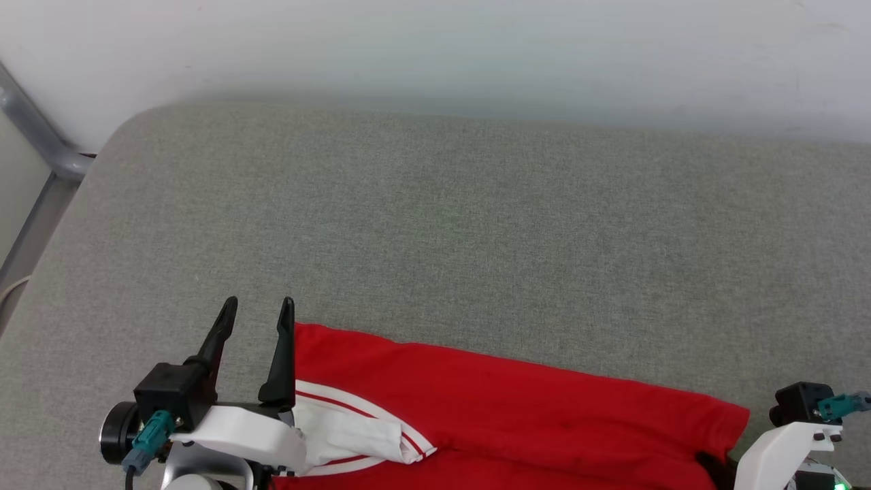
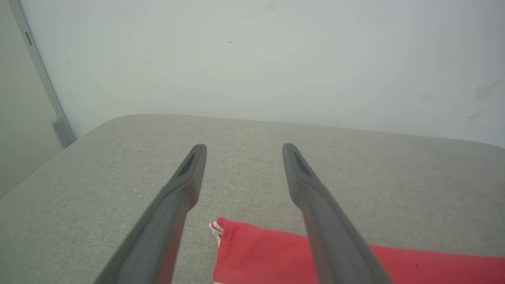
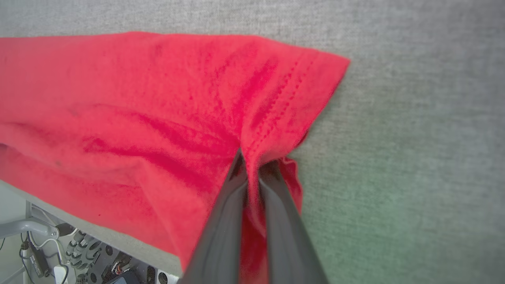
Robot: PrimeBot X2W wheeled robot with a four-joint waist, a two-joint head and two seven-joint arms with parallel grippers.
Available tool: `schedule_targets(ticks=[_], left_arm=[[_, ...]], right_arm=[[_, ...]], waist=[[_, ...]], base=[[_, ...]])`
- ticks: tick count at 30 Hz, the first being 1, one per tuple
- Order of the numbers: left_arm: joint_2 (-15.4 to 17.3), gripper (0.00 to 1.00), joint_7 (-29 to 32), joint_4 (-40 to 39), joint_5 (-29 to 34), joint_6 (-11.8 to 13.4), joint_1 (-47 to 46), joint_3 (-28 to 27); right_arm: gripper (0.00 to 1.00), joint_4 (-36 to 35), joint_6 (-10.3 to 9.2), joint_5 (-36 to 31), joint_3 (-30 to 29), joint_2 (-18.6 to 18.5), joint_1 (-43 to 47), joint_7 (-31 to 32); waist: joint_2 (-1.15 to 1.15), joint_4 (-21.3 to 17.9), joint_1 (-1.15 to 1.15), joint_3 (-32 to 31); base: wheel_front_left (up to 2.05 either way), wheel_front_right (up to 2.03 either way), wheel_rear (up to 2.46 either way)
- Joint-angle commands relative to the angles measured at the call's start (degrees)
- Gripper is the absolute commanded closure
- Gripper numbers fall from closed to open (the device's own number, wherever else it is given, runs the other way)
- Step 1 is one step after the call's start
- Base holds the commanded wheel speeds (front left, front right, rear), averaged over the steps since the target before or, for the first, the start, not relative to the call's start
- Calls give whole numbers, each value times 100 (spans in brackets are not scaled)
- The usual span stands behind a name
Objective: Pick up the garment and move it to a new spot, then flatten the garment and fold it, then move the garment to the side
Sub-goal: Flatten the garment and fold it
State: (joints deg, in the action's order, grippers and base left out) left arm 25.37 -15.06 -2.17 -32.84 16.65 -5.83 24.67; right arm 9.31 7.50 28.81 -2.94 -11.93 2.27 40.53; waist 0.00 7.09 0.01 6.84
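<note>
Red jersey [image 1: 517, 408] flat on grey upholstered pad [image 1: 476, 224]. Right gripper [image 3: 250, 167] clamped on hem corner, cloth bunched between jaws. Left gripper [image 1: 259, 304] spread wide, empty; shoulder corner below, between jaws. Fabric probably light, limp, slippery: take stitched hems.

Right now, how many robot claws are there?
2. The left gripper is open at the garment's sleeve end; the right gripper is shut on its hem corner.

surf: grey fabric pad [image 1: 476, 224] | on it: red garment [image 1: 517, 401] (nr front edge)
</note>
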Motion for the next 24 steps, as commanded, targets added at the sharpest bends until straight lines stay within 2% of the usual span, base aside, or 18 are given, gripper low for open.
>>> schedule_targets(ticks=[1,7,13,19,22,24], left_arm=[[-23,0,-10,50,52,-41,116,-34],[-36,0,-11,204,78,-65,312,-59],[-27,0,-11,283,67,-71,404,-44],[-21,0,-11,308,52,-72,458,-18],[-24,0,-11,310,50,-72,471,-8],[-28,0,-11,312,52,-78,464,-9]], right_arm=[[100,75,-4,0,57,-33,-12,-38],[100,-222,-4,-60,-59,-241,-103,-252],[100,-296,-4,-125,-388,-351,-18,-137],[100,-266,-4,-113,-1099,-492,161,16],[100,-306,-4,-3,-1396,-427,178,108],[100,-291,-4,307,-1563,-228,114,247]], waist=[[0,-24,-1,-119],[0,-118,-1,-445],[0,-197,-1,-614],[0,-302,-1,-727],[0,-348,-1,-745],[0,-376,-1,-747]], base=[[0,0,0],[0,0,0],[0,0,0],[0,0,0],[0,0,0],[0,0,0]])
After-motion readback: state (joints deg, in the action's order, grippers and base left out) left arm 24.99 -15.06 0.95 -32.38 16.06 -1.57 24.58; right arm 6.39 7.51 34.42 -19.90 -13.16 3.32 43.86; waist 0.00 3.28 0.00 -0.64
